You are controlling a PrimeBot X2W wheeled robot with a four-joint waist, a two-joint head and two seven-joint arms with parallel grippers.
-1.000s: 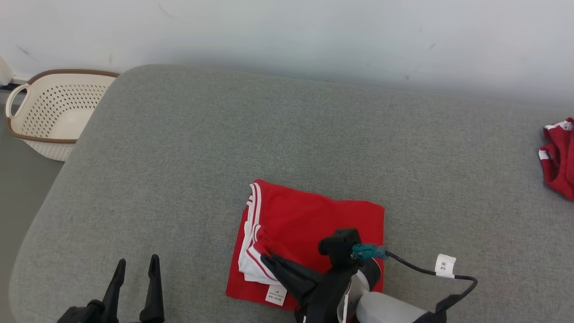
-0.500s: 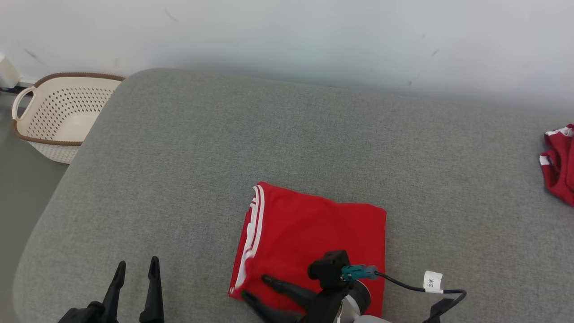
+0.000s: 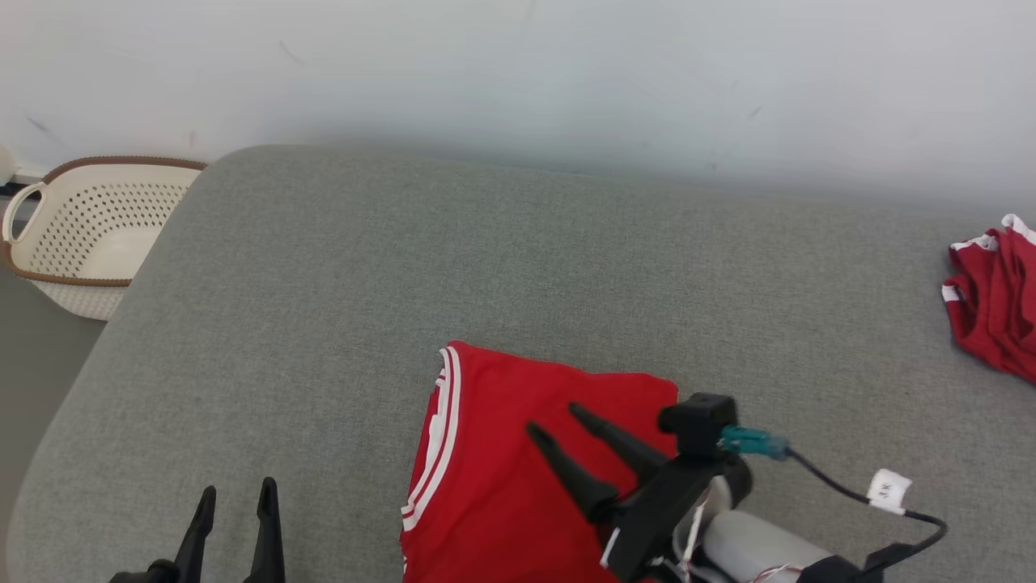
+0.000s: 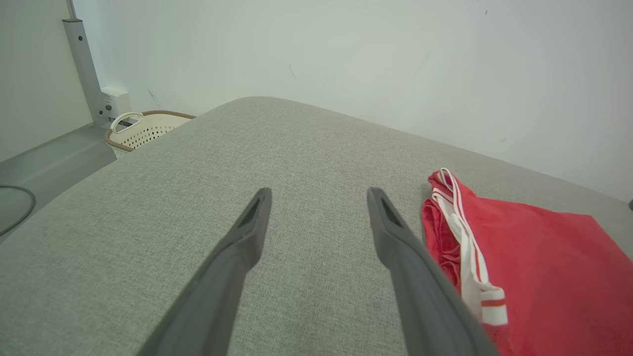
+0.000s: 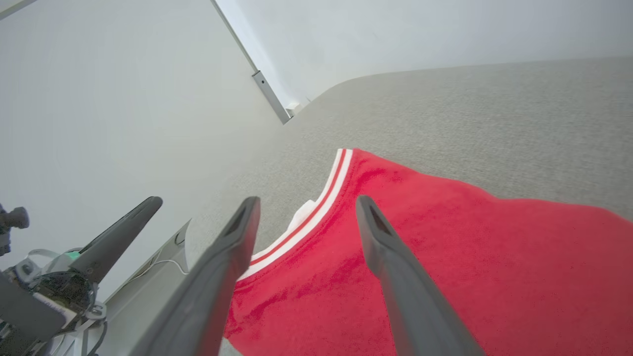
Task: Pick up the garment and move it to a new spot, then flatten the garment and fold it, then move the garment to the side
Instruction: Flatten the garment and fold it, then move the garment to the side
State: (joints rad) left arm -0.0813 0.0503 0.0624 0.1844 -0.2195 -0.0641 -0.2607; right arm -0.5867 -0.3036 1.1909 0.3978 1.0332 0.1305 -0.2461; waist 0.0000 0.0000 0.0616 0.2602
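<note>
The garment (image 3: 502, 478) is red with white stripes along its left edge. It lies folded and flat on the grey cushioned surface (image 3: 405, 267), at the lower middle of the head view. My right gripper (image 3: 554, 419) hovers open over the garment's right half, nothing between its fingers; the right wrist view looks down on the red cloth (image 5: 445, 257) between them. My left gripper (image 3: 235, 492) stands open at the lower left, to the left of the garment and apart from it. In the left wrist view the striped edge (image 4: 465, 247) lies just right of the left gripper's fingers.
A cream perforated laundry basket (image 3: 73, 235) with a brown rim stands on the floor off the surface's far left corner. Another red and white piece of clothing (image 3: 991, 308) lies crumpled at the surface's right edge. A pale wall runs behind.
My right gripper went from shut on the garment's folded lower corner to open, and lifted clear above the cloth. The fold now lies flat. The head camera shifted a little. The left gripper stayed put.
</note>
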